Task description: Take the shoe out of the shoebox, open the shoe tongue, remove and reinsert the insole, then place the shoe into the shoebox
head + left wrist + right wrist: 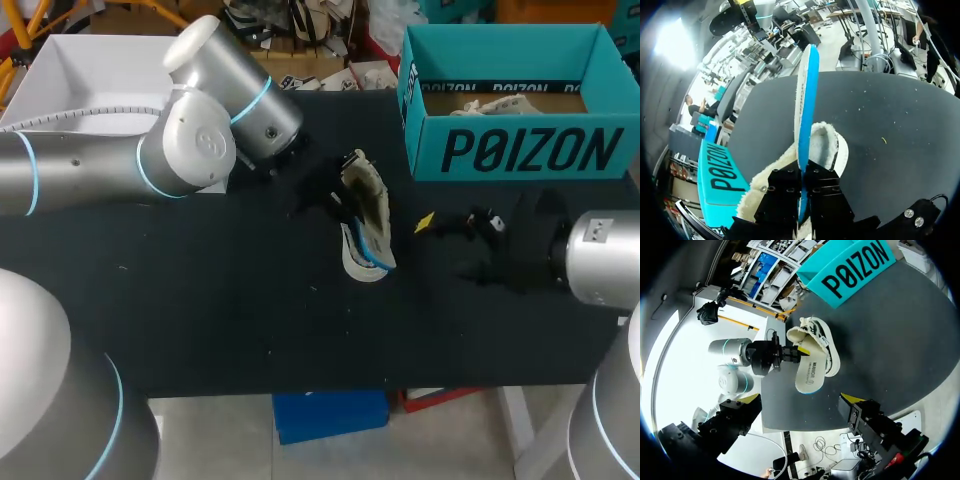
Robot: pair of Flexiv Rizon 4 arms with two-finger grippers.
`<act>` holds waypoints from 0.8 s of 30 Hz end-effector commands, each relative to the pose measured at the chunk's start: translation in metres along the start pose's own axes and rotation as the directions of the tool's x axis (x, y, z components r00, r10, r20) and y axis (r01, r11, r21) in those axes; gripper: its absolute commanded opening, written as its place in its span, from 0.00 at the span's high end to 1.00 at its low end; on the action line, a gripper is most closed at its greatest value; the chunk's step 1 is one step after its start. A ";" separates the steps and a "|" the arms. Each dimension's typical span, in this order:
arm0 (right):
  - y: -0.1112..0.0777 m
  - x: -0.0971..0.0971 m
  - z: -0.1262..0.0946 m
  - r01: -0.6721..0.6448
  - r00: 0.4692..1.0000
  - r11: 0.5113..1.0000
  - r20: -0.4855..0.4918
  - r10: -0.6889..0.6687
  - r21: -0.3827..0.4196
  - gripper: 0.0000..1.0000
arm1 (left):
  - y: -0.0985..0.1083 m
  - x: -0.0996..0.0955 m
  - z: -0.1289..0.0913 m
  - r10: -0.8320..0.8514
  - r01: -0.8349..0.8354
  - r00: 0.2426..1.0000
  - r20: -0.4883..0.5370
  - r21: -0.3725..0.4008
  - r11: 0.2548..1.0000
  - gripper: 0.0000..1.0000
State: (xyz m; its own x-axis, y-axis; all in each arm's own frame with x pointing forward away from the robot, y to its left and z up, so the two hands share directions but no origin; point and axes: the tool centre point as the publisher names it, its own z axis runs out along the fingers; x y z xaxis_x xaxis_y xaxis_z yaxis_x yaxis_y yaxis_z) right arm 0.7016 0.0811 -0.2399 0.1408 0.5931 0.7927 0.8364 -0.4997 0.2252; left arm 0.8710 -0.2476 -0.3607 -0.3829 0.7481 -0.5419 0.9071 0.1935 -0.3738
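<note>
A cream shoe (pixel 368 192) with fleece lining lies on its side mid-table. A white insole (pixel 366 256) with a blue edge sticks out from its opening toward the table's front. My left gripper (pixel 322 196) is shut on that insole; in the left wrist view its black fingers (pixel 785 192) pinch the insole (pixel 806 95) edge-on, right above the shoe (pixel 826 145). My right gripper (pixel 440 228) stands open just right of the shoe, nothing between its fingers. In the right wrist view, that gripper (pixel 800 407) faces the shoe (pixel 816 335) and insole (pixel 809 376).
The teal shoebox (pixel 520 150) stands open at the back right with another pale shoe (pixel 498 104) inside. A white box (pixel 95 75) sits at the back left, behind my left arm. Bare black tabletop (pixel 230 320) stretches to the front edge.
</note>
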 end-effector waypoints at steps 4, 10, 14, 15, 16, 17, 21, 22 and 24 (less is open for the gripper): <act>0.002 -0.004 -0.010 0.001 1.000 1.000 -0.011 -0.001 0.013 0.00 | 0.004 -0.004 0.000 -0.005 0.004 1.000 -0.021 -0.045 0.999 1.00; 0.002 -0.004 -0.010 0.001 1.000 1.000 -0.011 -0.001 0.013 0.00 | 0.010 -0.003 0.001 -0.009 0.006 0.999 -0.037 -0.075 0.997 1.00; 0.002 -0.004 -0.010 0.001 1.000 1.000 -0.011 -0.001 0.013 0.00 | 0.009 -0.003 0.002 -0.012 0.010 0.999 -0.034 -0.077 0.997 0.87; 0.002 -0.004 -0.010 0.001 1.000 1.000 -0.011 -0.001 0.013 0.00 | 0.007 -0.004 0.002 -0.009 0.007 1.000 -0.028 -0.074 0.997 0.69; 0.002 -0.004 -0.010 0.001 1.000 1.000 -0.011 -0.001 0.013 0.00 | 0.005 -0.005 0.001 -0.007 0.006 1.000 -0.017 -0.068 0.998 0.62; 0.002 -0.004 -0.010 0.001 1.000 1.000 -0.011 -0.001 0.013 0.00 | 0.004 -0.007 0.000 -0.006 0.005 1.000 -0.014 -0.066 0.998 0.61; 0.002 -0.004 -0.010 0.001 1.000 1.000 -0.011 -0.001 0.013 0.00 | -0.005 -0.010 -0.004 0.014 -0.015 1.000 -0.005 -0.054 0.998 0.57; 0.002 -0.004 -0.010 0.001 1.000 1.000 -0.011 -0.001 0.013 0.00 | -0.009 -0.010 -0.005 0.028 -0.028 1.000 -0.009 -0.053 0.998 0.57; 0.002 -0.004 -0.010 0.001 1.000 1.000 -0.011 -0.001 0.013 0.00 | -0.018 -0.009 -0.004 0.041 -0.042 0.999 -0.016 -0.040 0.998 0.58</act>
State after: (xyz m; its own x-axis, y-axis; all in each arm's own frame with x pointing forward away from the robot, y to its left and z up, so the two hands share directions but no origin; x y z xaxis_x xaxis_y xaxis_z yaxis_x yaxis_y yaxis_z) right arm 0.7014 0.0819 -0.2402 0.1416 0.5939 0.7920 0.8355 -0.5008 0.2261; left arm 0.8671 -0.2578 -0.3526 -0.3465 0.7638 -0.5446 0.9266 0.1882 -0.3256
